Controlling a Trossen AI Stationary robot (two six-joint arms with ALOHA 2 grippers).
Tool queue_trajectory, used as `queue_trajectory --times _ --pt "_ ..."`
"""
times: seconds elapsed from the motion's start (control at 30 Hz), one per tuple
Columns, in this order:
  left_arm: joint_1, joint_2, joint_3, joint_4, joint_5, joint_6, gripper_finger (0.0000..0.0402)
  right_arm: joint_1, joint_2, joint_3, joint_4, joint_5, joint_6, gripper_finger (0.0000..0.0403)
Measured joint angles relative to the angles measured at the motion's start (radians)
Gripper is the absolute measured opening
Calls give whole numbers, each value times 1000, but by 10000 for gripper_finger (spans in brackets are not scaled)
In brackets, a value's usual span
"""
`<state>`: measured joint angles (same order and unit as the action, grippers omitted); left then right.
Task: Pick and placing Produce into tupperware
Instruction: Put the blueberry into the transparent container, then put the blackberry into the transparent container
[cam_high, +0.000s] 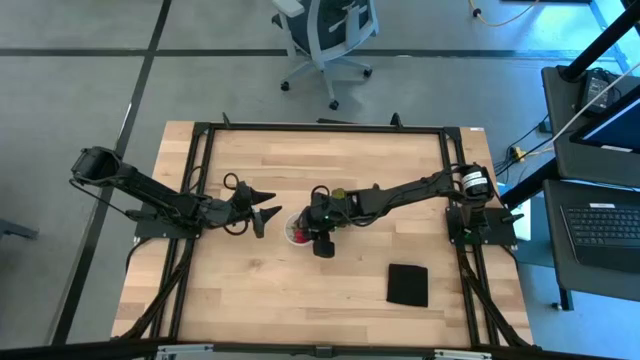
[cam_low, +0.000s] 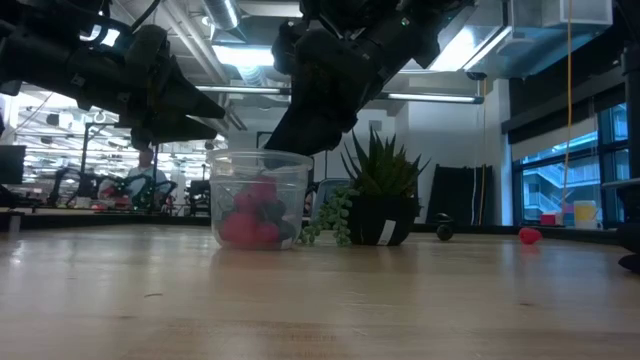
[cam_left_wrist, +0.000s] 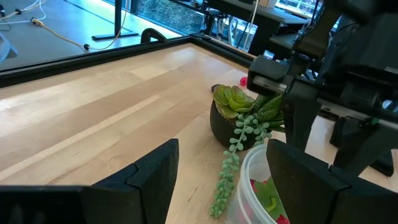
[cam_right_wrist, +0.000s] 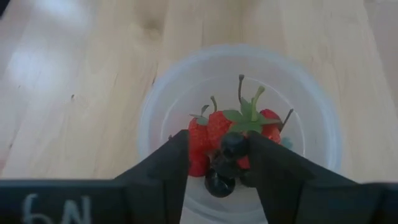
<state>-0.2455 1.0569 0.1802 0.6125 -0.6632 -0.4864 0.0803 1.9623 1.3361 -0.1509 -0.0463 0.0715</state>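
Note:
The round translucent tupperware (cam_high: 295, 233) (cam_low: 260, 200) stands near the table's middle. Inside it lie red strawberries (cam_right_wrist: 208, 134) and round dark berries (cam_right_wrist: 219, 184). My right gripper (cam_right_wrist: 217, 155) (cam_low: 292, 148) hangs just over its rim, slanting down from the table's right side, fingers open. One dark berry (cam_right_wrist: 234, 144) sits between the fingertips. My left gripper (cam_left_wrist: 217, 168) (cam_high: 262, 216) waits open at the tupperware's left side, clear of the tupperware wall (cam_left_wrist: 249, 180). My right gripper has a dark berry (cam_right_wrist: 234, 144) close against the inner side of one finger (cam_right_wrist: 264, 158), over the tupperware's inside. A gap shows between the berry and the other finger. I cannot tell whether the finger touches the berry.
A small green plant in a dark pot (cam_low: 380, 205) (cam_left_wrist: 239, 112) stands just to the right of the tupperware, a little farther back. A loose red piece (cam_low: 529, 236) and a dark one (cam_low: 444, 232) lie farther right. A flat black square (cam_high: 407, 284) lies toward the near right corner.

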Motion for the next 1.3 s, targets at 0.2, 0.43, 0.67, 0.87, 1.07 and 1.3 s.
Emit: queue_trajectory --times 0.2,0.43,0.67,0.87,1.07,1.3 --pt "0 0 0 0 0 0 236 0 -46 0 -2 0 -1 167" --pt "0 0 0 0 0 0 236 -4 -99 -1 -15 1 -24 167" --pt "0 0 0 2 0 0 236 -34 -266 -1 -158 1 -25 167" --pt "0 0 0 2 0 -1 236 -79 -499 -1 -408 77 -51 167" --pt "0 0 0 2 0 -1 236 -131 -667 -1 -689 229 -43 167" --pt "0 0 0 2 0 -1 236 -271 -707 -1 -874 231 116 182"
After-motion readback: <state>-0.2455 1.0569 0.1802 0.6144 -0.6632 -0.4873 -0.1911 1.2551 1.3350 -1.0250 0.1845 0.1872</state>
